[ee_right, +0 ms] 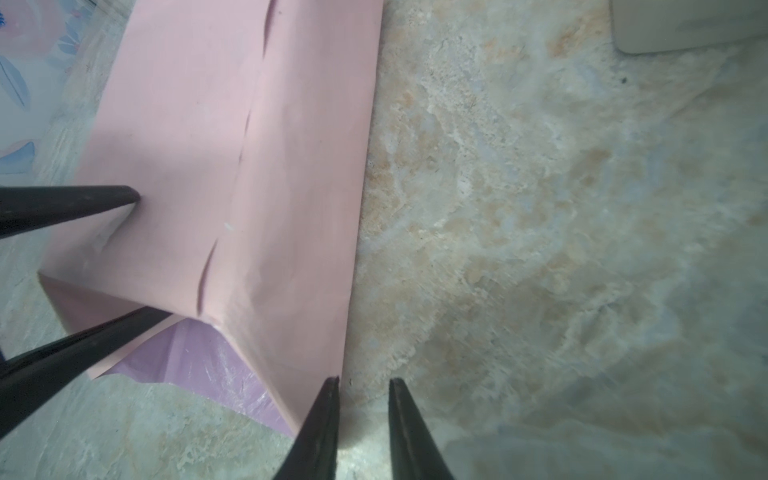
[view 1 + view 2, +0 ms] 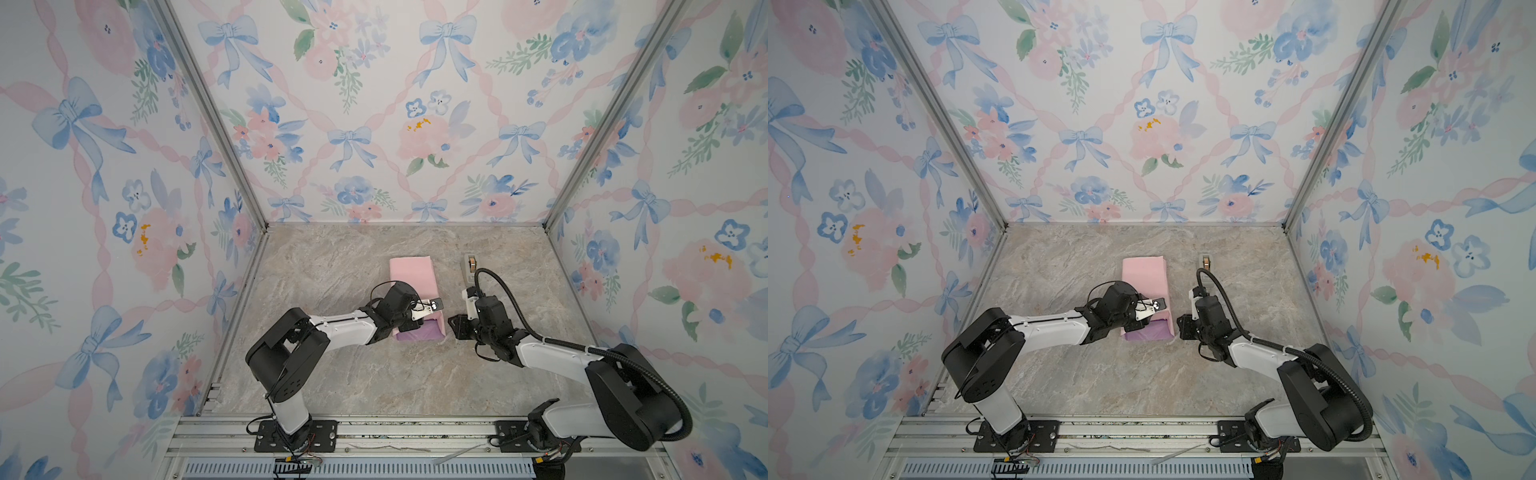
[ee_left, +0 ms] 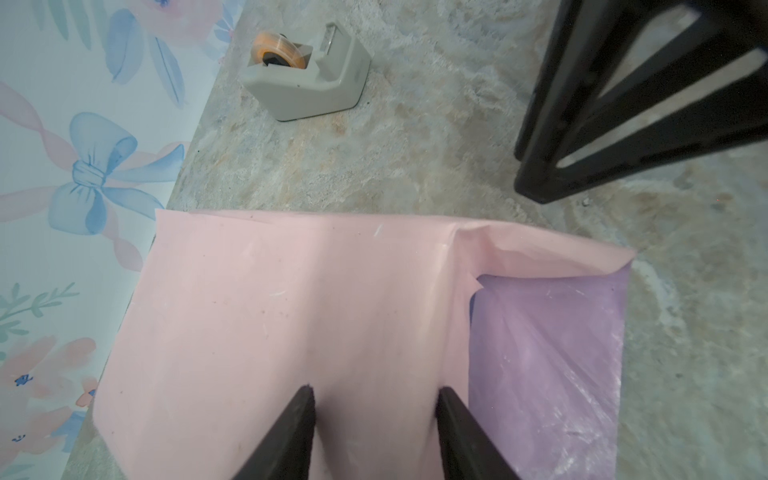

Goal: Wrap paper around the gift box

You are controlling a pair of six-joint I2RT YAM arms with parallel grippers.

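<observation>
Backdrop: floral wallpaper with blue bows (image 2: 353, 104) closed in your cell on three sides, around a marble-look worktop (image 2: 353, 374).
Paper: you had the paper (image 2: 411, 278) lying near the worktop's middle in both top views, folded into a long flat bundle running from 12 to 6 o'clock, pale pink side up.
Lilac side: it showed only at the 6 o'clock end, where the pink layer stood lifted off it like an open mouth.
Gift box: hidden in every view, so you could not tell where it lay.
Left claw: your left claw (image 3: 375, 392) reached in from 8 o'clock over the bundle's near end. It was released, jaws apart, both tips resting against the pink surface and gripping nothing.
Right claw: your right claw (image 1: 365, 380) sat at 4 o'clock of the bundle, just beside its near right corner. It was released too, with a narrow gap showing bare worktop between the tips. One tip was close against the paper's edge, though contact could not be told.
Tape dispenser: a beige tape dispenser (image 2: 469, 266) stood at 2 o'clock of the bundle, apart from it.
</observation>
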